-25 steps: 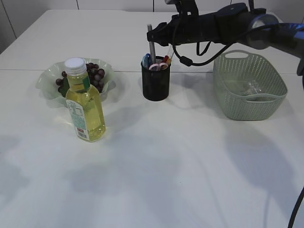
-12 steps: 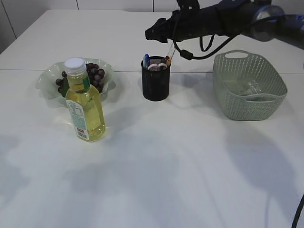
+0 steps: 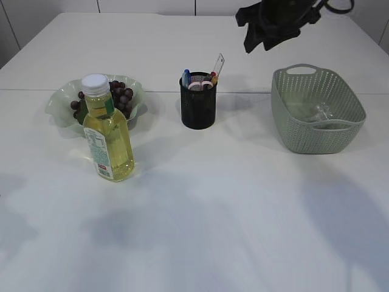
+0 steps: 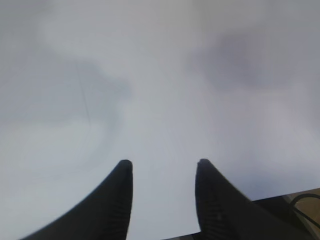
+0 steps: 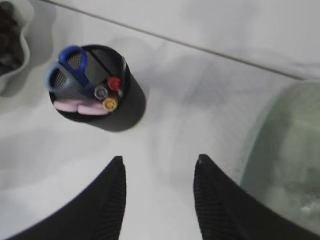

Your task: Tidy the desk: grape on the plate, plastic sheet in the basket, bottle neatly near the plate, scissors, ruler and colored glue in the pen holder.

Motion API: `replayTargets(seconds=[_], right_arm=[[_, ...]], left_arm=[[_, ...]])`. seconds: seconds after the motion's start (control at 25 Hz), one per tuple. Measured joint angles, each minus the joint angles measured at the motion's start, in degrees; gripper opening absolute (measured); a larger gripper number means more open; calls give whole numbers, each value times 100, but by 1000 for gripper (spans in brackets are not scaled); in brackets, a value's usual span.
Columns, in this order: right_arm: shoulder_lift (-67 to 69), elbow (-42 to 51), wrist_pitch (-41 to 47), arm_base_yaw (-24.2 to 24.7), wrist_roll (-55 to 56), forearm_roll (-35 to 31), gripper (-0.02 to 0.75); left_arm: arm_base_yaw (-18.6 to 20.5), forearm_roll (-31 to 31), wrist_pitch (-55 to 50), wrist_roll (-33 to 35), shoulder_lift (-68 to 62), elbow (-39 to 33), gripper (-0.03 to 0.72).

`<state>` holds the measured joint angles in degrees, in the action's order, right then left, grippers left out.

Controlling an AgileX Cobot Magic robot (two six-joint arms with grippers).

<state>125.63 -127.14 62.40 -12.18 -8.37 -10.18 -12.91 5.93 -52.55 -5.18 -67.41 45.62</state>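
From the exterior view, the white table (image 3: 243, 213) holds four clusters. At left centre a yellow-filled bottle (image 3: 107, 134) with a white cap stands upright, just in front of a pale green wavy plate (image 3: 61, 103) that carries dark grapes (image 3: 121, 94). In the middle of the frame sits a black mesh pen holder (image 3: 198, 108); a clear ruler (image 3: 217, 66) pokes up at a slant from its right rim, with blue and pink handles and small coloured tips showing at the top. At right a green perforated basket (image 3: 319, 109) has a crumpled clear plastic sheet (image 3: 321, 112) lying inside. The right arm's dark gripper (image 3: 267, 27) hangs at the top of the frame, above and between the holder and the basket, touching nothing.

The left wrist view shows only blurred pale tabletop; the left gripper (image 4: 162, 172) is spread open at the bottom edge with nothing between its two black fingers.

The right wrist view looks down on the holder in the upper left. Blue scissors (image 5: 70, 65) handles, a pink piece and red, grey and yellow glue caps (image 5: 107, 92) stand inside it. The basket's green wall fills the right edge. The right gripper (image 5: 160, 170) is parted and empty at the bottom.
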Motion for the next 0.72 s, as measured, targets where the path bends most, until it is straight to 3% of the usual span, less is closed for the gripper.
replayTargets(seconds=[0.24,0.72], right_arm=[[-622,570,676,0,515,642,363],[-2494,2161,891,0,541,860,361]], left_arm=[[0,0,0,0,0,0,308],[0,-353,-20,-78,0,0,308]])
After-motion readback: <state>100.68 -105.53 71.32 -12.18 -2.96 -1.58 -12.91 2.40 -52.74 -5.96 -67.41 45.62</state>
